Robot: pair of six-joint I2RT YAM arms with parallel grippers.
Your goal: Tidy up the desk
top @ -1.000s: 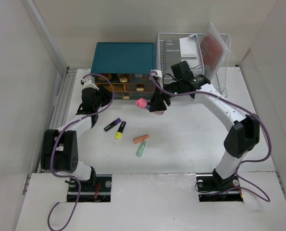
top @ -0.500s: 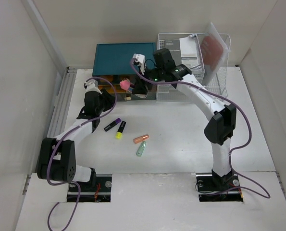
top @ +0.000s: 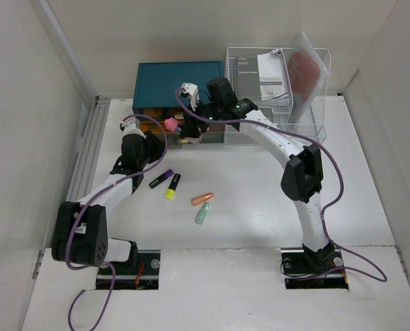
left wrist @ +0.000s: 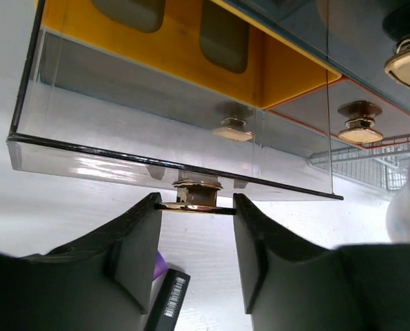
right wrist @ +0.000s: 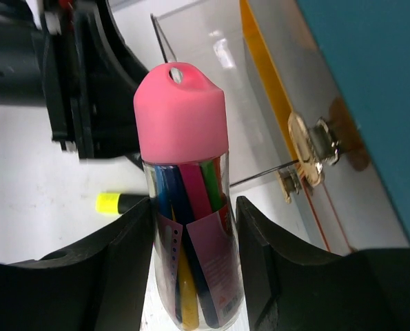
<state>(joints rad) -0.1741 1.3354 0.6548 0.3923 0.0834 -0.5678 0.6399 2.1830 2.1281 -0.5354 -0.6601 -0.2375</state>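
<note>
We are putting things away in the blue-green chest (top: 178, 83) at the back of the desk (top: 260, 200). The desk is the big white top under both arms, with pale walls around it.

Our left gripper (left wrist: 194, 207) is pinching the small gold knob (left wrist: 198, 186) of the clear drawer (left wrist: 156, 131). The jaws are pressing on the knob from both sides. The drawer is looking pulled out, and we are holding it there.

Our right gripper (right wrist: 194, 276) is holding a clear tube (right wrist: 191, 200) with a pink cap (right wrist: 180, 117). The jaws are squeezing the tube around its middle, and the tube is full of coloured pens. From above, the tube is hanging just over the front of the chest, close to the drawer.

So we think we are at the step of dropping the tube into the drawer. Next, we are going to need to bring the tube down low inside the drawer and only then let go. The left arm is so close that we are going to have to be careful not to bump it.

Four markers are lying on the desk: a purple marker (top: 161, 180), a yellow marker (top: 172, 186), an orange marker (top: 202, 199) and a green marker (top: 202, 213). They are waiting for their turn.
</note>
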